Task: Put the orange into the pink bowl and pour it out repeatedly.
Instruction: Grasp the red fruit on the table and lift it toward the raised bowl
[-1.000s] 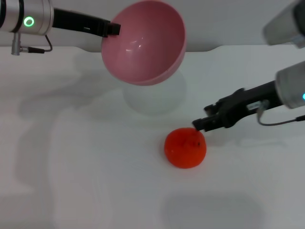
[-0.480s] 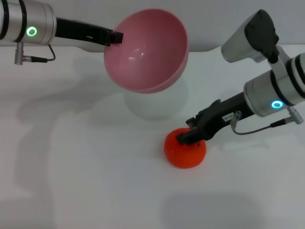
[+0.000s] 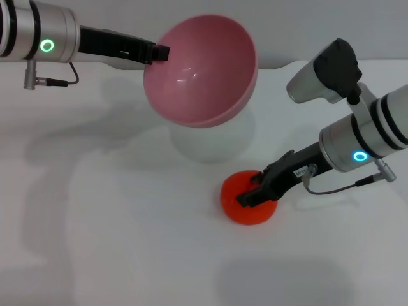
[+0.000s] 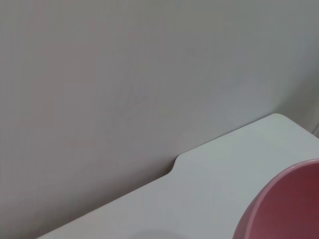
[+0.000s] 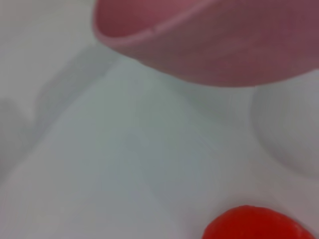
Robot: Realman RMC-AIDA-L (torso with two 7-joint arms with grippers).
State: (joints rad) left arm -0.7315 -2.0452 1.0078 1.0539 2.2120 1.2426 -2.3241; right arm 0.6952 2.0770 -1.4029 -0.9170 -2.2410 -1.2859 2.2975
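The pink bowl hangs tilted above the back of the table, its mouth turned toward me and nothing inside it. My left gripper is shut on its left rim. The left wrist view catches only part of the pink bowl. The orange rests on the white table in front of the bowl. My right gripper comes in from the right and is open, its dark fingers low over the fruit's top. In the right wrist view, the pink bowl hangs beyond the orange.
The white table stretches wide to the left and front. Its back edge meets a plain grey wall at a rounded notch. The bowl's round shadow lies on the tabletop beneath it.
My right gripper has come down and to the left, from beside the orange onto its top. The bowl has shifted slightly right and down. The orange has stayed put.
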